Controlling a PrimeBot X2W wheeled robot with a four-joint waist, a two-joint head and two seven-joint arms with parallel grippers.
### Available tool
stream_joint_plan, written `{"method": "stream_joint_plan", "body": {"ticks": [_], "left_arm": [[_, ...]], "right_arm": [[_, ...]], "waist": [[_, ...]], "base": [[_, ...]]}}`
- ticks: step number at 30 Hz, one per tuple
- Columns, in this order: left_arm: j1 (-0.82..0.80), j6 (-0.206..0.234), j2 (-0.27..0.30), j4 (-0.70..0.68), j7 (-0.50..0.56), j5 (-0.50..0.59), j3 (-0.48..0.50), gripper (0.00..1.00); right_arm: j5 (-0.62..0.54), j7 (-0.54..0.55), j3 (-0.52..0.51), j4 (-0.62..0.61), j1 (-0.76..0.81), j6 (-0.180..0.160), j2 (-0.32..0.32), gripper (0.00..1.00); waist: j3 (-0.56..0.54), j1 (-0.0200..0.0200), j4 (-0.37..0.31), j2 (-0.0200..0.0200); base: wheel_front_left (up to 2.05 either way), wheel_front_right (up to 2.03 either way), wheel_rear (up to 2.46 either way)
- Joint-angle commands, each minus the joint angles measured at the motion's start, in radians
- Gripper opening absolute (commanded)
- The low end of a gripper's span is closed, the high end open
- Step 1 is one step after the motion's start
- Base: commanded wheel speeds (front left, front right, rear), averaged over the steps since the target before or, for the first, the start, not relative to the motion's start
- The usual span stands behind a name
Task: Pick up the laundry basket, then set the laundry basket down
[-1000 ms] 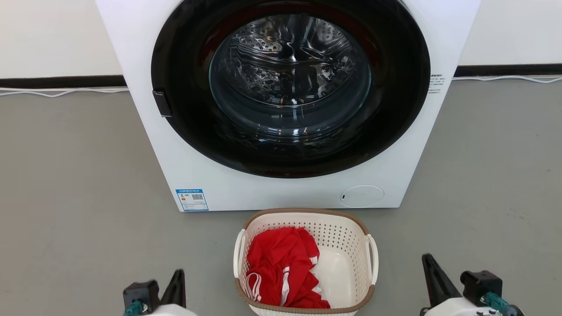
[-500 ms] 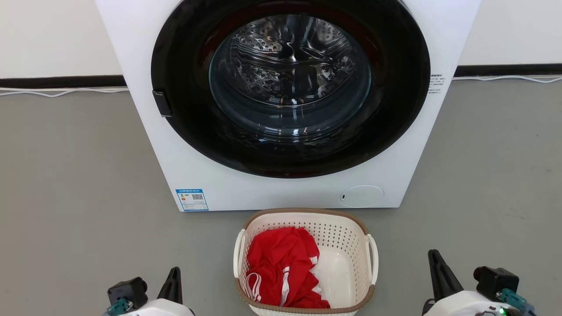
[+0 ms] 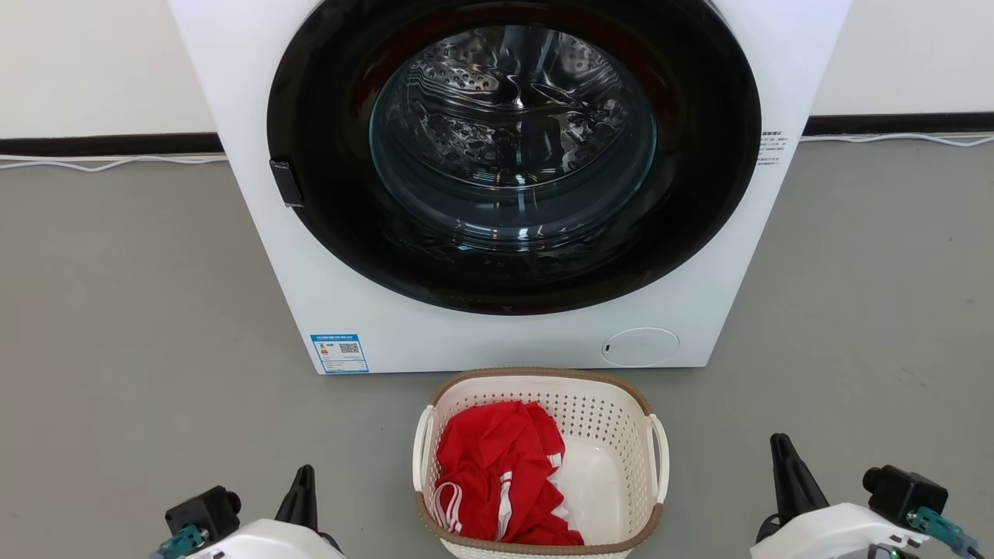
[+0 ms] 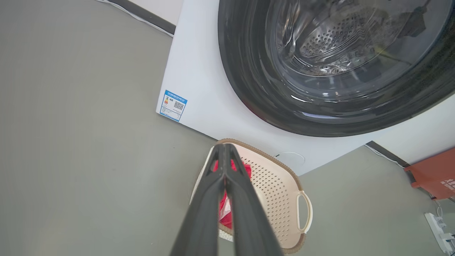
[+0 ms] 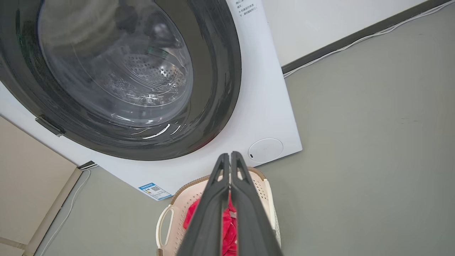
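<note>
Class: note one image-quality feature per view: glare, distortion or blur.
Head view: sharp, glints on the large white washing machine's round glass door. Left wrist view: wide-angle skew, left gripper looms large. Right wrist view: pale glare on that door.

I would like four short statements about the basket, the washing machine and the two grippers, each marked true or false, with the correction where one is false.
1. The laundry basket stands on the floor in front of the washing machine. True.
2. The basket is empty. False: a red garment lies in it, mostly on its left side.
3. The left gripper and the right gripper both have their fingers shut together. True.
4. The left gripper holds a handle of the basket. False: it is apart from the basket, off to its left, and it holds nothing.
</note>
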Motion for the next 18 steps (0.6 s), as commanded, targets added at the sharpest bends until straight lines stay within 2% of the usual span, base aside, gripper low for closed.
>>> {"method": "stream_joint_plan", "body": {"ticks": [1, 18], "left_arm": [[-0.036, -0.014, 0.003, -0.035, 0.004, -0.035, 0.019, 0.0], [-0.037, -0.041, 0.001, -0.078, 0.056, -0.224, 0.055, 0.0]], "right_arm": [[0.04, 0.01, 0.001, -0.035, -0.031, 0.002, -0.005, 0.0], [0.259, 0.061, -0.01, -0.079, -0.032, 0.003, -0.006, 0.0]], "waist": [[0.0, -0.0001, 0.0, -0.0001], [0.0, -0.0001, 0.0, -0.0001]], "base": [[0.0, 0.0, 0.0], [0.0, 0.0, 0.0]]}}
